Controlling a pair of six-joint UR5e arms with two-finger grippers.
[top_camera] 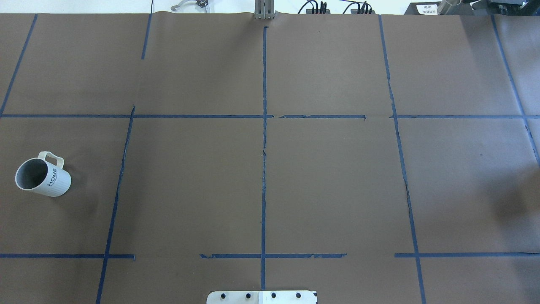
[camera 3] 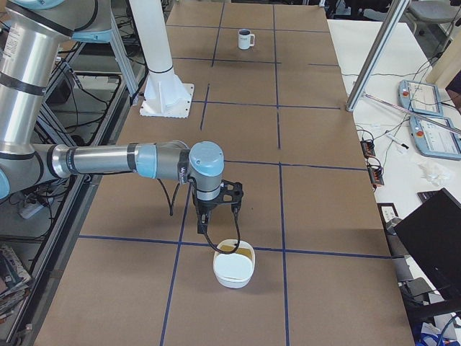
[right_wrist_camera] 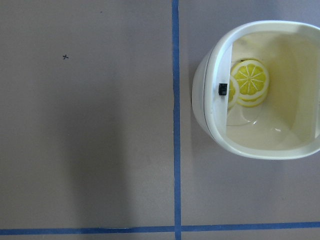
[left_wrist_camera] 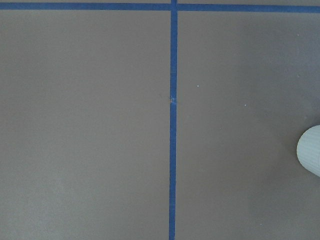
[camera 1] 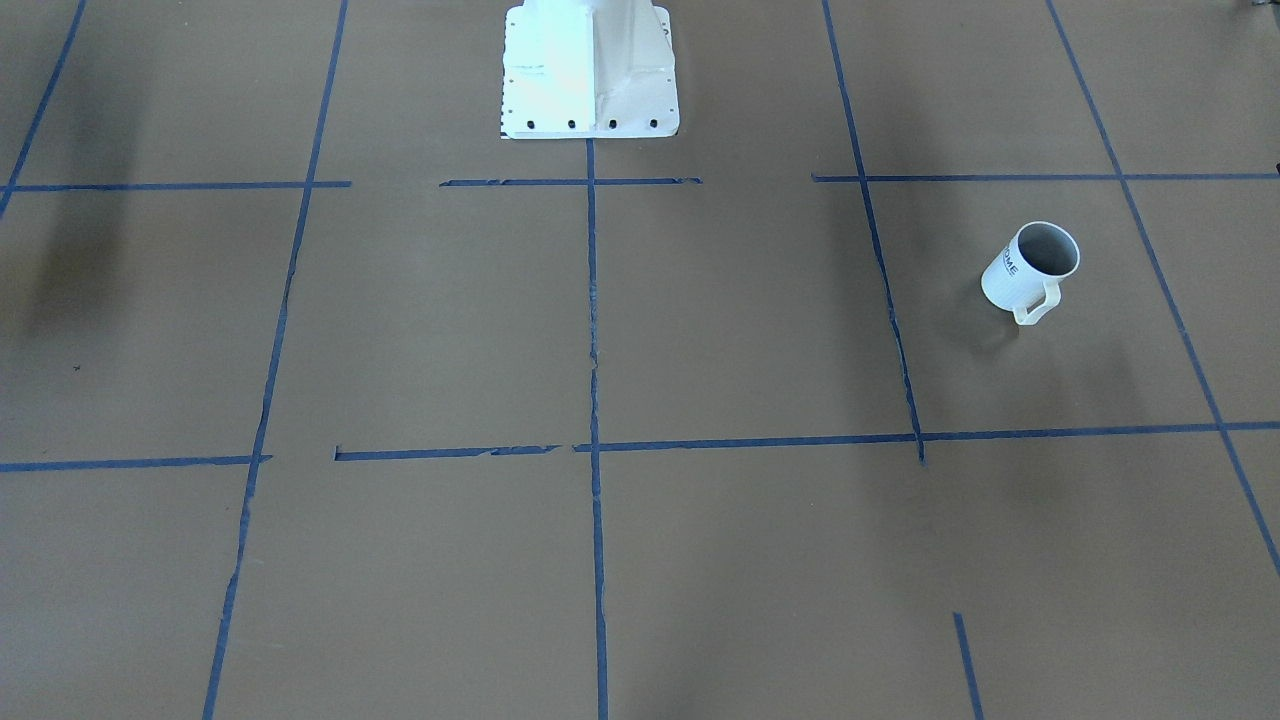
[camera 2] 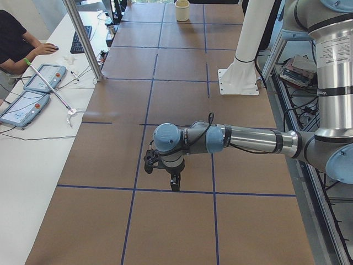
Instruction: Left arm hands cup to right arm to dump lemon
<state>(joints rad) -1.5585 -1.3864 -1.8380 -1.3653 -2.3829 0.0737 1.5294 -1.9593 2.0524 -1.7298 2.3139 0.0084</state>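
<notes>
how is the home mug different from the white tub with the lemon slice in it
The mug has a loop handle and dark HOME lettering; the tub shows neither. The mug's mouth is round and its inside grey; the tub's mouth is a rounded rectangle, cream inside, holding a lemon slice. Both are whitish and stand upright.

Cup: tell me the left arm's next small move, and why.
Probably shift the left gripper sideways toward the cup, then descend. The cup stands free on the table, ungrasped, and only its edge shows at the right border of the left wrist view, so the gripper is not yet over it.
</notes>
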